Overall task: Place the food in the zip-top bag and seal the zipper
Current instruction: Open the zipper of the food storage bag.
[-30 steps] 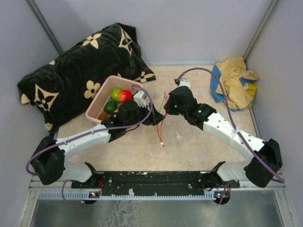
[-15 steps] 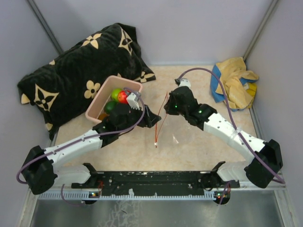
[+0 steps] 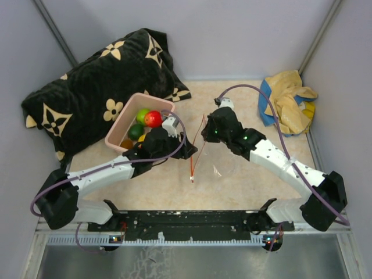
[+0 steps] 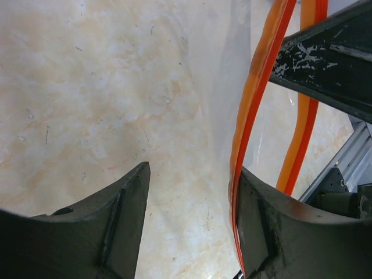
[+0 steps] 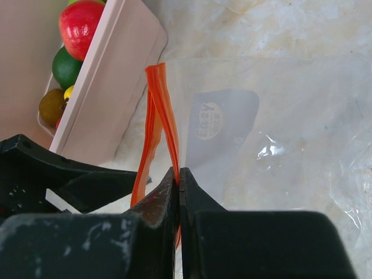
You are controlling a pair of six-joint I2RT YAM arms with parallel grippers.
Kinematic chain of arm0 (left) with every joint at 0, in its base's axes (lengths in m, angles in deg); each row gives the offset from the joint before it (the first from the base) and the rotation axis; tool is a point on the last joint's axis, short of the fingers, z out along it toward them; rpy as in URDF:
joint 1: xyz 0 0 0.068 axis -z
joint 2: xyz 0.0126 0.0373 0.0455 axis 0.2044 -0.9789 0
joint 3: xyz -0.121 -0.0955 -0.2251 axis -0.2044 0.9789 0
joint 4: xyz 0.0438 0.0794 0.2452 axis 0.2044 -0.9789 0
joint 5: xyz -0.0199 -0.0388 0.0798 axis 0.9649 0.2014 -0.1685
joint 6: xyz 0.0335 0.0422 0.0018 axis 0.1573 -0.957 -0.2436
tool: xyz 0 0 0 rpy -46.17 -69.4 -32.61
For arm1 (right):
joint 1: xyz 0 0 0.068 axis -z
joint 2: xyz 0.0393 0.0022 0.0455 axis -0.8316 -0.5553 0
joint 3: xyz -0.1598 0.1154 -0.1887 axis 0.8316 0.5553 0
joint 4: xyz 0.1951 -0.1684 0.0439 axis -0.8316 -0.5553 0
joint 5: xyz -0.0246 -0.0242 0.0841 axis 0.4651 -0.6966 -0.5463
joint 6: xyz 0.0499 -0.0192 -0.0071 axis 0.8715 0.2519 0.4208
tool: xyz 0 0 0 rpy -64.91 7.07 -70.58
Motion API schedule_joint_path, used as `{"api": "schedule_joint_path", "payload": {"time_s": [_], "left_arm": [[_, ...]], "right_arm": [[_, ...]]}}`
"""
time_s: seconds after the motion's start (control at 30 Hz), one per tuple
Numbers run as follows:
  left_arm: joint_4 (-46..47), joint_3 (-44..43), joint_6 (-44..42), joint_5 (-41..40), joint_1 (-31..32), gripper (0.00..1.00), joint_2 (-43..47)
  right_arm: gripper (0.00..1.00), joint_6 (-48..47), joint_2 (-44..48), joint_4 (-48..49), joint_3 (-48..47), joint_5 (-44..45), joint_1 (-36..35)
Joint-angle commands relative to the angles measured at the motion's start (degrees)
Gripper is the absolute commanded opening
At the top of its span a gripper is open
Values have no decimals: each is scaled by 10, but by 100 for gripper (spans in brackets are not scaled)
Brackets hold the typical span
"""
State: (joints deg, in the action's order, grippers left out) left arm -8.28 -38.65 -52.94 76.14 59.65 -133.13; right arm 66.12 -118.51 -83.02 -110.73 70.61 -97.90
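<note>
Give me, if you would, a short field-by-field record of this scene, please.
left gripper: open, zipper beside one finger, unclamped
right gripper: shut on zipper
zip-top bag: body on table, mouth strips parted, no food seen inside
food: in pink tub
background: black pillow, yellow cloth

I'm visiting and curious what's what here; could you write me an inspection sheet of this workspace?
Surface: beige marbled table.
Job's things: toy fruit in the pink tub, none in the clear zip-top bag; its orange zipper held up, strips parted.
Clutter: black flower-print cushion; yellow and blue cloth.
Grippers: left claw open beside the zipper; right claw shut on it.
Cables: a purple cable along each arm.
Surroundings: plain grey walls.
</note>
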Motion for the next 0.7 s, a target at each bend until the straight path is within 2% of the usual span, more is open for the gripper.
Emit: {"api": "schedule_joint_path", "payload": {"time_s": [0.0, 0.03, 0.07, 0.13, 0.33, 0.37, 0.6, 0.67], "left_arm": [[3, -32, -12, 0, 1, 60, -16], [4, -33, -13, 5, 1, 57, -18], [7, -34, -16, 11, 1, 48, -19], [10, -39, -22, 23, 1, 34, -19], [1, -47, -27, 30, 1, 3, -1], [-5, -50, -25, 30, 2, 0, 1], [-42, -80, -1, 24, 2, 0, 9], [-47, -84, 10, 16, 2, 0, 16]], "right_arm": [[0, 0, 18, 9, -5, -5, -7], [0, -2, 18, 7, -5, -5, -7], [0, -3, 19, 7, -4, -3, -6], [5, -4, 20, 3, -3, 0, -7], [19, -20, 41, -8, -3, 21, -7], [23, -22, 45, -6, -3, 24, -7], [47, -42, 69, 3, -10, 14, -6], [57, -45, 82, 6, -10, 15, -6]]}}
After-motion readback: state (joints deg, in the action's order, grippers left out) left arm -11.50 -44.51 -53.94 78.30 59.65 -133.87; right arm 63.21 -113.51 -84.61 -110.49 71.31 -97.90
